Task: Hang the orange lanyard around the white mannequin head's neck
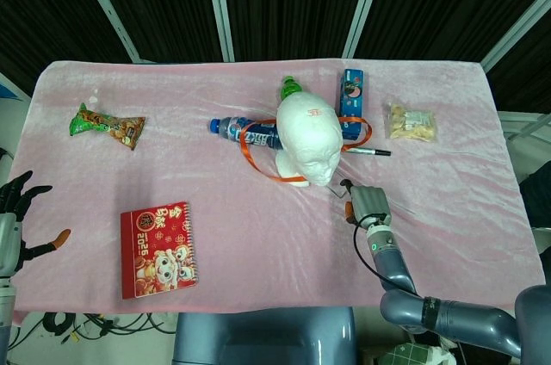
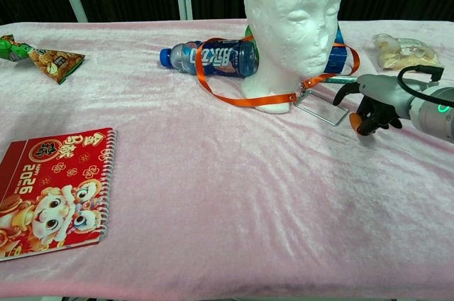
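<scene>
The white mannequin head (image 1: 306,143) (image 2: 291,24) stands upright at the table's middle back. The orange lanyard (image 1: 248,148) (image 2: 241,99) lies looped around its neck base, with the strap draped over the bottle behind. The lanyard's clear badge holder (image 1: 342,184) (image 2: 323,111) lies flat on the cloth to the right of the neck. My right hand (image 1: 367,205) (image 2: 374,104) hovers low just right of the badge holder, fingers curled under and holding nothing. My left hand (image 1: 15,214) hangs off the table's left edge with fingers spread and nothing in it.
Behind the head lie a blue-labelled bottle (image 1: 244,130) (image 2: 213,58), a green bottle cap (image 1: 290,85), a blue box (image 1: 352,92) and a pen (image 1: 370,151). A snack bag (image 1: 411,121) lies at the right, a green one (image 1: 105,124) at the left. A red calendar (image 1: 158,249) lies front left.
</scene>
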Tool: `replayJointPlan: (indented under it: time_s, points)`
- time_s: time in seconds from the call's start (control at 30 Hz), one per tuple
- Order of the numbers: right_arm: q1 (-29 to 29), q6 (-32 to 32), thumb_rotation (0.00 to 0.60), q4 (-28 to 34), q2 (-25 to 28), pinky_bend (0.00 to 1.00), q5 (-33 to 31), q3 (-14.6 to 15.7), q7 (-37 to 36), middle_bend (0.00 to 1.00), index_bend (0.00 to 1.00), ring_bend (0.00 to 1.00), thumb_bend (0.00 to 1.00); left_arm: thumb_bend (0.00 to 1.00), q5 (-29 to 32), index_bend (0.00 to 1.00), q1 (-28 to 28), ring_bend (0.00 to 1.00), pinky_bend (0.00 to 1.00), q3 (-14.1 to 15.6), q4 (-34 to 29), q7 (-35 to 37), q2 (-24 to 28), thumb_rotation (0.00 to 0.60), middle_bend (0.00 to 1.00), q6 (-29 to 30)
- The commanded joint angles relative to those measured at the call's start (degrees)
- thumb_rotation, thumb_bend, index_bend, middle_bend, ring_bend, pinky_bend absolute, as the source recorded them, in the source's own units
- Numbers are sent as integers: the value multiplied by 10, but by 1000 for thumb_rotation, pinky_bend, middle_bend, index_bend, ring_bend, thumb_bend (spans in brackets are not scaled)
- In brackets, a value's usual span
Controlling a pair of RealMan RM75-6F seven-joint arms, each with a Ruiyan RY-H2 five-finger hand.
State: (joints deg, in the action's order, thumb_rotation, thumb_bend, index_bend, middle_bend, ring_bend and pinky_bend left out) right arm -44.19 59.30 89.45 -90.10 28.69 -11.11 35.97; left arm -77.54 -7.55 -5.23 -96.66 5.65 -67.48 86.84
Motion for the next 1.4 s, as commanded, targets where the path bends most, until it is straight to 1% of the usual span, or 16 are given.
replayJointPlan:
  time_s: [0.03,0.3,0.87,1.4]
  points:
    - [-2,-3,600,-6,-5,785,-1,4,0,801,225,788,641,180,-2,245,2,0,0,-2,-1,0,0,600,50,2]
    - [1,-5,600,-9,-11,785,3,16,-3,802,225,788,642,180,-3,245,5,0,0,-7,0,2,0,600,50,-1]
    - [4,-13,600,-20,-21,785,14,25,-12,801,225,788,642,180,-7,245,9,0,0,-13,0,0,-2,600,50,-4]
    - [15,-3,600,24,-6,785,42,39,-19,801,235,788,642,179,-8,245,11,0,0,-17,0,-1,-3,600,50,-7]
